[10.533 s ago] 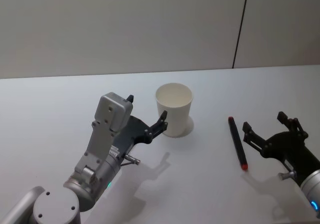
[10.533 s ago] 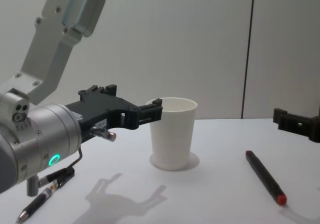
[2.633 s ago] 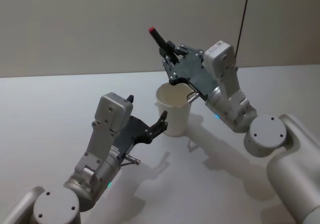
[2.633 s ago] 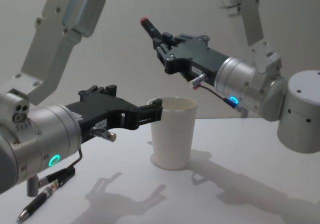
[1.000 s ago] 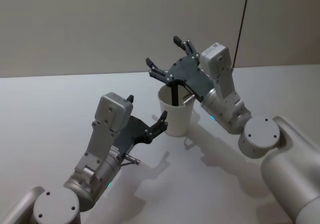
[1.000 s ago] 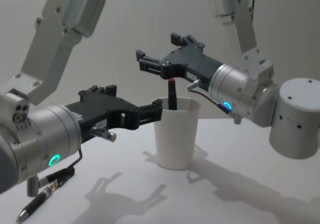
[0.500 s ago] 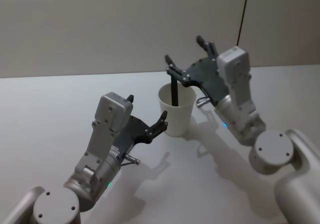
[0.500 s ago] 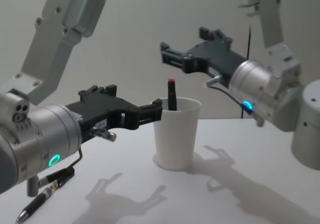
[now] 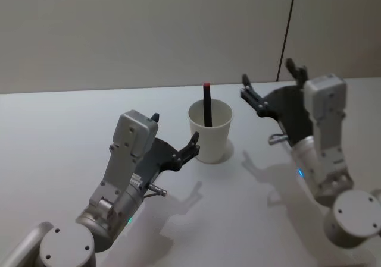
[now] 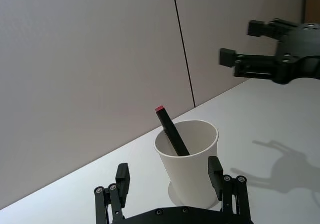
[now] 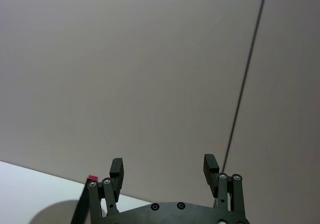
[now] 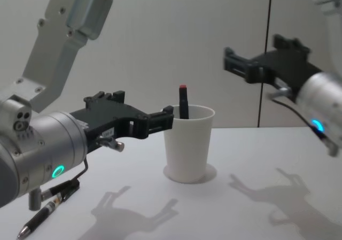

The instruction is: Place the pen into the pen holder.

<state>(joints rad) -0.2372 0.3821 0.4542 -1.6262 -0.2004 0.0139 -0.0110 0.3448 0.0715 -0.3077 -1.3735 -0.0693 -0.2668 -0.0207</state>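
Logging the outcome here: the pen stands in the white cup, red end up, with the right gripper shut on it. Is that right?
Not quite. The right gripper is open and holds nothing, up and to the right of the pen holder, as the chest view shows. The pen does stand in it, red end up. The left gripper hovers open beside the pen holder.
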